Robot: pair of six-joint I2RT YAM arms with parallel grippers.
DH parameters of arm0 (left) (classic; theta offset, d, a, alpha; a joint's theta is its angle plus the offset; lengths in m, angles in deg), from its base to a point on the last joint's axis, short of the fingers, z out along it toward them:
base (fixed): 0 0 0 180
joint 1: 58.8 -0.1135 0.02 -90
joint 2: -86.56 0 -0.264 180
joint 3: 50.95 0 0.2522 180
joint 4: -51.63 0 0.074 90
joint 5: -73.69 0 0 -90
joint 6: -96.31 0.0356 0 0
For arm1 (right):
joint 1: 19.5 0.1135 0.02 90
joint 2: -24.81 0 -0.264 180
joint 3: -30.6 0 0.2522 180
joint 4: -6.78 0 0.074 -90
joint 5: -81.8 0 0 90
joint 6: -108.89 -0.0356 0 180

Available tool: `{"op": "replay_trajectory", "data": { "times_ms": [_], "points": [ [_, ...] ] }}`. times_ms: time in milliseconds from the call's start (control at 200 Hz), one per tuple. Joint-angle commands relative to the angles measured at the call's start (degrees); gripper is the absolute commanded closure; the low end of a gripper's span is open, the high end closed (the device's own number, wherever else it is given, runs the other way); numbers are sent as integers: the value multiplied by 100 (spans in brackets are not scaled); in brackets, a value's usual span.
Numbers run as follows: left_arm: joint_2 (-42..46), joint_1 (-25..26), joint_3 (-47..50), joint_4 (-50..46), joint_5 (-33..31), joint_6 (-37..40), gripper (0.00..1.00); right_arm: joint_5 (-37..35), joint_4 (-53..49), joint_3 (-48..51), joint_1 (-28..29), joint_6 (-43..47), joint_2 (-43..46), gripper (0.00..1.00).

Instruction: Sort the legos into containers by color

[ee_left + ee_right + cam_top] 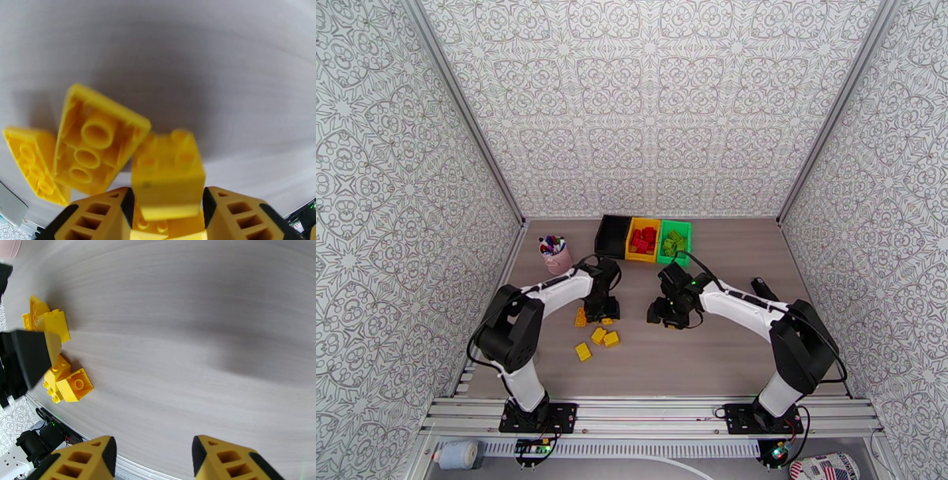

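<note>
Left gripper (168,197) pinching blurred studded yellow brick (168,173), upturned yellow legos (94,146) just beside, hollow undersides showing, right gripper (153,447) parted, empty

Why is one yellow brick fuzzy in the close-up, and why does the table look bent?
Left wrist: the yellow brick between the fingers is smeared, likely motion or too near; the upturned brick is sharper. Right wrist: the table bows, wide-lens distortion. Top external: sharp, evenly lit.

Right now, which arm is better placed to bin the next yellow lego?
Left. The left gripper sits among the loose yellow legos, with one yellow brick already between its jaws. The right gripper stands open over bare table, nothing in it, farther from them.
</note>
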Motion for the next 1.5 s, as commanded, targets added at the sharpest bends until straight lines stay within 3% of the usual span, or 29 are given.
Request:
{"op": "replay_trajectory", "data": {
  "times_ms": [0, 310, 500, 740, 860, 870, 880, 905, 1120, 1306, 1496],
  "points": [
    [-229, -56, -352, -173, -173, -2, 56, -125, 7, 98, 34, -88, 190, 44],
    [-290, -109, -548, -315, -99, 12, 65, -161, -20, 48, 25, -46, 209, 45],
    [127, -256, -773, 6, 576, 36, 65, 116, 211, -347, 7, 7, -25, 39],
    [183, -946, -1552, 227, 1291, -99, 65, 589, 445, -1281, -322, 15, -579, 29],
    [-153, -1271, -2190, 194, 1516, -126, 65, 675, 484, -1792, -503, -88, -836, 21],
    [-192, -1294, -2248, 184, 1532, -126, 65, 668, 470, -1838, -520, -96, -856, 16],
    [-226, -1322, -2313, 175, 1536, -131, 65, 659, 453, -1915, -542, -110, -887, 4],
    [-329, -1379, -2475, 152, 1549, -127, 65, 653, 438, -2012, -569, -115, -924, 1],
    [-1399, -1699, -4237, -218, 1597, -71, 65, 665, 155, -2996, -831, -113, -1380, 1],
    [-2398, -1910, -5704, -305, 1766, -268, 63, 810, -330, -3718, -849, 408, -1796, 1],
    [-3142, -1999, -6653, -200, 2059, -421, 52, 283, -468, -3798, -861, 602, -1739, 1]
  ]
}}
